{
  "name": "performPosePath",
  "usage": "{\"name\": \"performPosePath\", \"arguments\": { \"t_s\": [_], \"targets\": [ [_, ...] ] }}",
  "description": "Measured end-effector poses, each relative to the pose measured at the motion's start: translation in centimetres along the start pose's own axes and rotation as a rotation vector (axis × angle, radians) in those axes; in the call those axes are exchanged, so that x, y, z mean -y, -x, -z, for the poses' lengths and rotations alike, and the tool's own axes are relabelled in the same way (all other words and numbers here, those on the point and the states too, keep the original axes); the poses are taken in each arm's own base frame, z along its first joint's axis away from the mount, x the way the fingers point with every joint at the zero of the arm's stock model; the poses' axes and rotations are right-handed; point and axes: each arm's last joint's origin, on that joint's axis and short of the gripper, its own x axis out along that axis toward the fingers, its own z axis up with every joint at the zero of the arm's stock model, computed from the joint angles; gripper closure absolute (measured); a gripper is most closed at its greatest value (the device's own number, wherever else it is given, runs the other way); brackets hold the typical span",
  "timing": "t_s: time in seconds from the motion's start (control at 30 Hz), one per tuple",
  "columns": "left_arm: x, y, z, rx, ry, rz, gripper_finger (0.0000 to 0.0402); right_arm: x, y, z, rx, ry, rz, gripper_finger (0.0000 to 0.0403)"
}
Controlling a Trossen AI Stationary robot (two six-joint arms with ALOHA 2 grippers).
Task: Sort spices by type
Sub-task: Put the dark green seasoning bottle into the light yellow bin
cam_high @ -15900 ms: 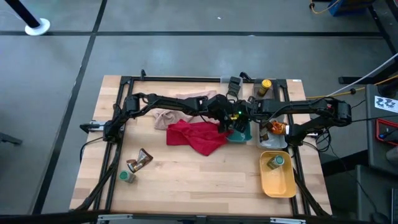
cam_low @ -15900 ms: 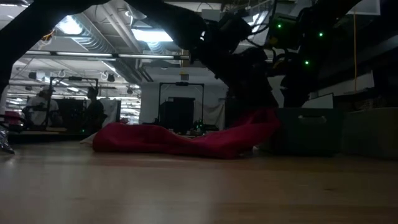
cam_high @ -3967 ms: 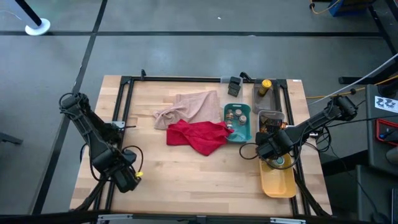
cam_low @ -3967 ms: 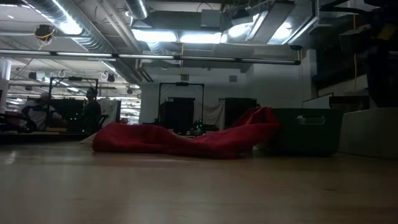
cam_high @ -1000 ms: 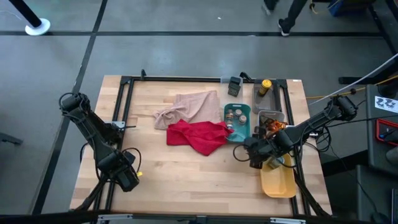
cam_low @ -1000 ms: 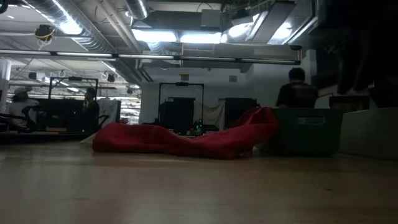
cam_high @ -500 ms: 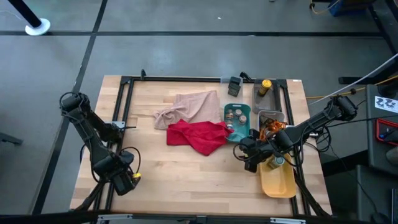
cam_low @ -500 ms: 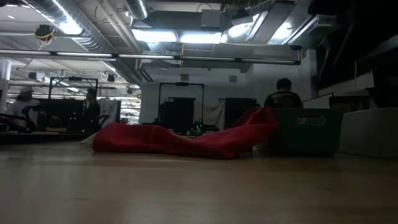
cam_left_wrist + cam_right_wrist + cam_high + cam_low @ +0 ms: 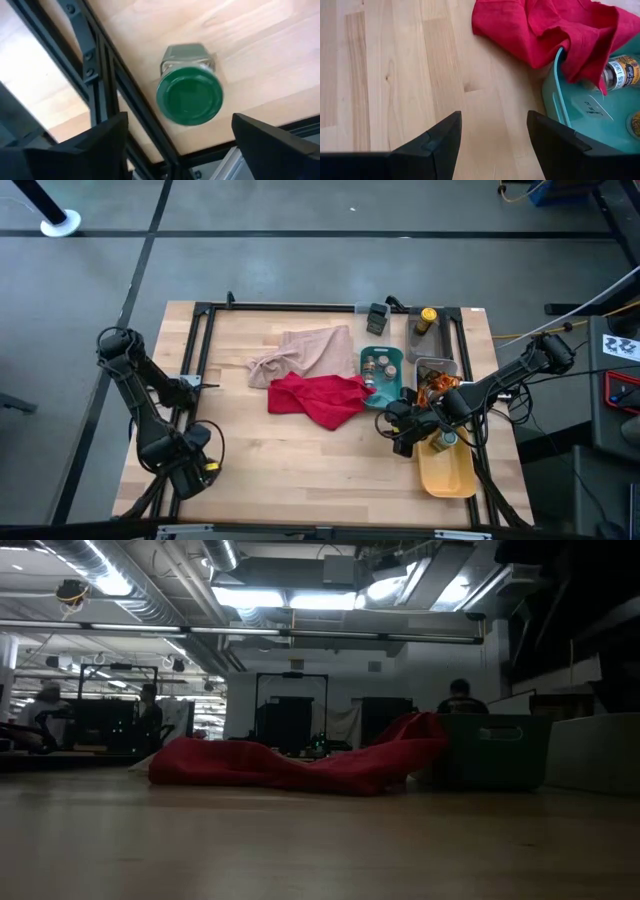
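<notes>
Left gripper (image 9: 177, 145) over green-lidded jar (image 9: 189, 92)
Fingers spread wide, empty; jar stands at twelve o'clock, untouched

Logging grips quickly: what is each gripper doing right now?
Left gripper: open, empty, above the green-lidded glass jar.
Right gripper: open, empty, beside the teal plastic tray.

Green-lidded jar (image 9: 189, 95) on wooden table (image 9: 250, 45) near black frame rail (image 9: 107, 75), between spread gripper fingers (image 9: 100, 145).

Green-lid jar (image 9: 189, 96), red cloth (image 9: 318, 397)
</notes>
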Motion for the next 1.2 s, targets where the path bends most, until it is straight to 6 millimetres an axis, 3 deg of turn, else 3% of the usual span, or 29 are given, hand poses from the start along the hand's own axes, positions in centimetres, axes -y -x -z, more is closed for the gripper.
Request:
{"name": "performPosePath", "arguments": {
  "t_s": [0.67, 1.2],
  "targets": [
    [0.1, -1.6, -0.1, 0.062, 0.008, 0.025, 0.0053, 0.0, 0.0, 0.0, 0.000, 0.000, 0.000, 0.0178],
    [0.2, -5.3, -0.4, 0.017, -0.013, 0.096, 0.0066, 0.0, 0.0, 0.0, 0.000, -0.001, 0.000, 0.0178]
  ]
}}
